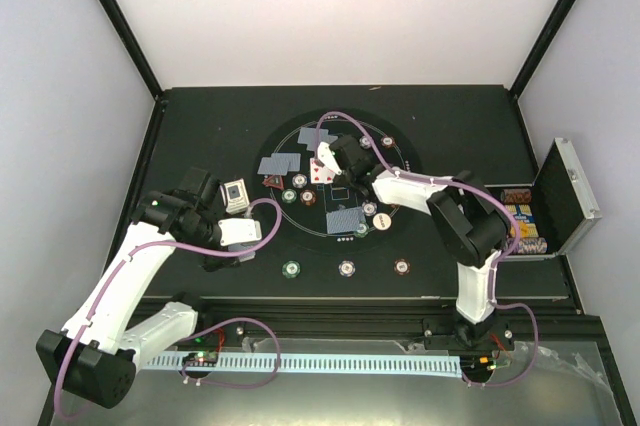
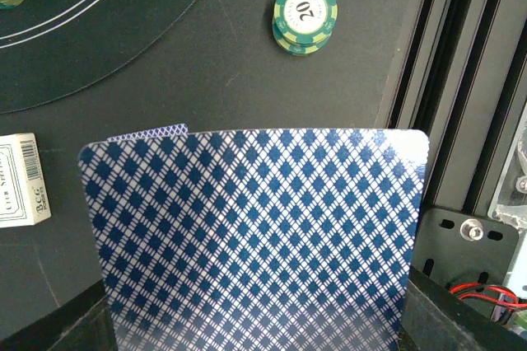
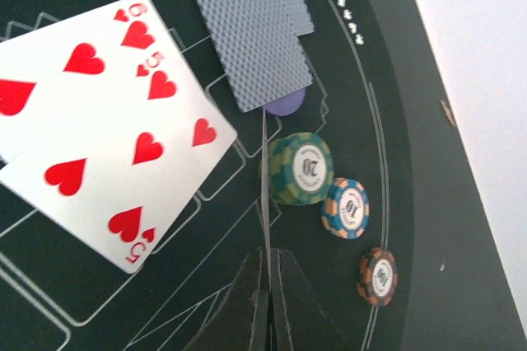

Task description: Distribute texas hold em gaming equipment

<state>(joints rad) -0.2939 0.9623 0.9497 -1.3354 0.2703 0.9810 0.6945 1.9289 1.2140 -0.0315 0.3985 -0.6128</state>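
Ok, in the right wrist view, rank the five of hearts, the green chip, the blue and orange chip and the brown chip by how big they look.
1. five of hearts
2. green chip
3. blue and orange chip and brown chip: nearly alike and seen at a slant, so I won't rank these two.

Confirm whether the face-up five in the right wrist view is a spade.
No, the face-up five shows red heart pips, not spades.
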